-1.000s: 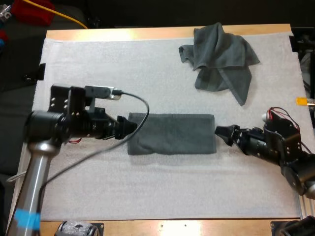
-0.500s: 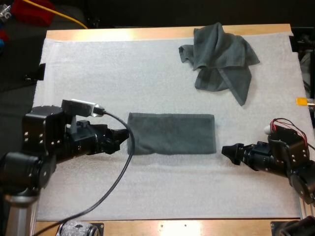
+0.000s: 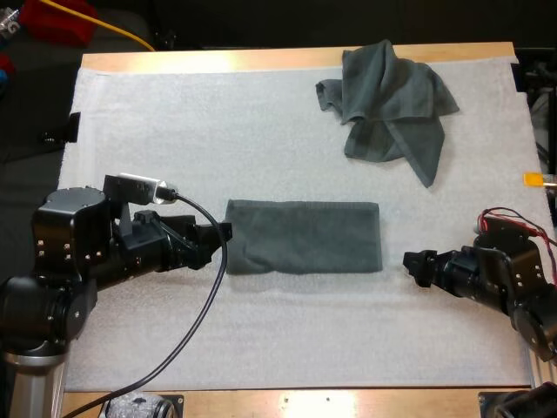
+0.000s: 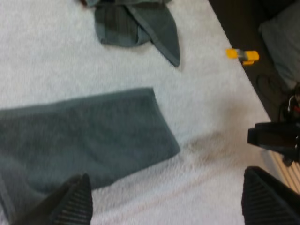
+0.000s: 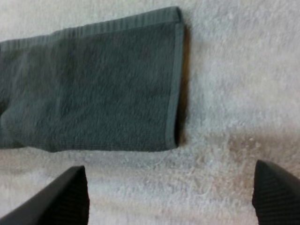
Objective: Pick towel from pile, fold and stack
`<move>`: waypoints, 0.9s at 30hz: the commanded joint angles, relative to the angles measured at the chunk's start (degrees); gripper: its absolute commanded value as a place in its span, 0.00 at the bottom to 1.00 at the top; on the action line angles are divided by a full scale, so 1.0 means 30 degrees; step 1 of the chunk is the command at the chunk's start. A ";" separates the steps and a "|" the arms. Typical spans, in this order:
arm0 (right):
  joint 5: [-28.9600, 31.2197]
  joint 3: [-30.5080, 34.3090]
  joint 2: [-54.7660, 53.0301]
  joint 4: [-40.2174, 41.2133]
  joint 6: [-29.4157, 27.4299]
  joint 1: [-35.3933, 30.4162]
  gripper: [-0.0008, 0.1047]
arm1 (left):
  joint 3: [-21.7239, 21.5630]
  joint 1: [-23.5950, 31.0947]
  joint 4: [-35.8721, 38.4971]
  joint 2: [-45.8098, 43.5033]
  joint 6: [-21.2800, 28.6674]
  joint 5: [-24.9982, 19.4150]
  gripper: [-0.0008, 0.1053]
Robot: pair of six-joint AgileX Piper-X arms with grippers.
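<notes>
Hovering at the left of the white mat [image 3: 261, 131], my left jaws are released, spread wide with nothing between them, their tips high above the left short end of the folded towel [image 3: 305, 237]. That towel lies flat, a long dark grey-green rectangle in the middle of the mat, its long sides running left to right. Farther back and to the right, near the mat's far edge, the crumpled towel [image 3: 392, 100] sits in a loose heap, well apart from the folded one. My right jaws are likewise released and empty, pointing at the folded towel's right short end, bare mat between them and it.
</notes>
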 commanded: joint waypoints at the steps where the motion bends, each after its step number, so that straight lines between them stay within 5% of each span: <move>1: 0.0497 -0.0192 -0.0133 -0.0435 -0.0335 -0.0100 0.67 | -0.0073 -0.0028 -0.0698 -0.0098 -0.0428 0.0241 0.61; 20: 0.0854 -0.3836 0.6324 -0.0798 -0.2054 -0.0169 0.67 | -0.0073 -0.0028 -0.1822 -0.0098 -0.0881 0.0241 0.61; 27: -0.3039 -0.4468 0.8448 -0.0553 -0.2168 -0.2781 0.67 | -0.0073 -0.0028 -0.1784 -0.0098 -0.0881 0.0714 0.61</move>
